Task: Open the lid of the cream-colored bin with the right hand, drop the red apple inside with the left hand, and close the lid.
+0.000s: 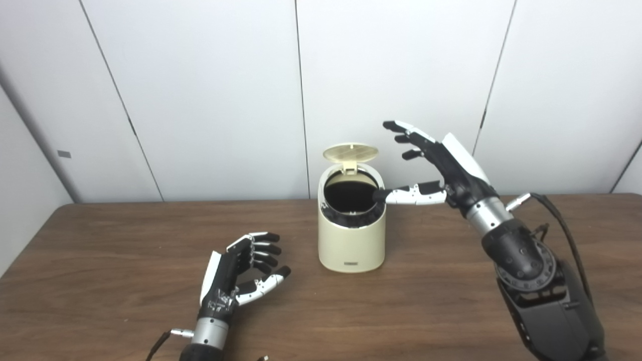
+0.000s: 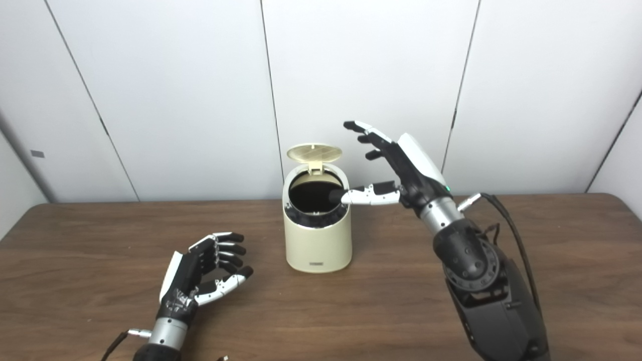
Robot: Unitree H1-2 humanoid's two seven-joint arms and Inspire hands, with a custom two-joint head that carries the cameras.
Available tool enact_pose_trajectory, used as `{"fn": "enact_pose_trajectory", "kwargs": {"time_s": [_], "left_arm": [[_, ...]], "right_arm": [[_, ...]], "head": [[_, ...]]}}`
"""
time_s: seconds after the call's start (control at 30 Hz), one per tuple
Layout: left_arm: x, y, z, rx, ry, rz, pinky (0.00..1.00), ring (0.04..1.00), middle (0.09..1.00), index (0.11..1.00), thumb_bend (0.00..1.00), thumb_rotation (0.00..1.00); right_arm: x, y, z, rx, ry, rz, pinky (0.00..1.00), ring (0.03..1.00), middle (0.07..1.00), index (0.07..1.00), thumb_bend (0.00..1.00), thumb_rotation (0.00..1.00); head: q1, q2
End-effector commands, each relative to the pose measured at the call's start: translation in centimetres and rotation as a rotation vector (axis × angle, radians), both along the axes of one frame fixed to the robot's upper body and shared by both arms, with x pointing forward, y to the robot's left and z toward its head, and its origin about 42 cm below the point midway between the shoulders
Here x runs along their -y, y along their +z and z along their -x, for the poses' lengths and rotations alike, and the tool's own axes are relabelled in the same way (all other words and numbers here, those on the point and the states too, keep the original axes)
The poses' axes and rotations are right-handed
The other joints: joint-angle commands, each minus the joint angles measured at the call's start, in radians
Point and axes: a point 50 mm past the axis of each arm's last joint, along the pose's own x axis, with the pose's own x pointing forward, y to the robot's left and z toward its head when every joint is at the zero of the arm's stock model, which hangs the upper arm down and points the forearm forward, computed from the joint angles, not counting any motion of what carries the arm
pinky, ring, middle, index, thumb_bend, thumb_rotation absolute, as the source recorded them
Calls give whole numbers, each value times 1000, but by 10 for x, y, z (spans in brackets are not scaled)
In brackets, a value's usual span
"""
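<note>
A cream-colored bin (image 1: 351, 240) stands upright at the middle of the wooden table (image 1: 110, 240). Its round lid (image 1: 350, 152) is tipped up at the back, so the dark inside shows. No red apple is visible in either view. My right hand (image 1: 441, 165) hovers just right of the bin's mouth, fingers spread and raised, thumb pointing left to the rim. My left hand (image 1: 241, 271) rests low over the table, left of and nearer than the bin, fingers loosely curled around nothing.
White wall panels (image 1: 200, 90) rise directly behind the table's far edge. A cable (image 1: 562, 220) loops off my right forearm.
</note>
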Motion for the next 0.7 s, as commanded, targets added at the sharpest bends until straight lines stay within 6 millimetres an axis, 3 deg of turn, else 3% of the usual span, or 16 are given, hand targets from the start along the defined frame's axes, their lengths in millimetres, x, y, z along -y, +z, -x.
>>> {"fn": "enact_pose_trajectory", "kwargs": {"time_s": [0.0,0.17,0.27,0.33,0.47,0.67], "left_arm": [[-4,-30,20,-105,23,-14,471,533,589,662,600,0],[-4,-35,22,-117,15,3,476,540,600,666,598,0],[-3,-36,22,-118,13,2,463,537,602,666,599,0],[-2,-36,22,-119,13,-2,456,534,601,667,600,0],[-1,-36,22,-119,14,4,443,527,601,671,604,0],[-1,-34,22,-124,21,6,445,525,595,668,611,0]], "right_arm": [[0,29,-4,67,2,61,718,863,915,886,675,399],[-8,42,-12,74,-3,179,669,844,898,874,725,437],[-14,45,-15,54,-21,238,734,876,899,886,738,459],[-17,46,-14,51,-35,270,761,892,895,867,744,506],[-23,48,-15,29,-16,286,851,946,869,799,720,498],[-29,45,-16,49,33,421,884,971,846,799,700,568]], "head": [[-1,0],[-3,-1],[-1,0],[0,1],[2,3],[8,10]]}}
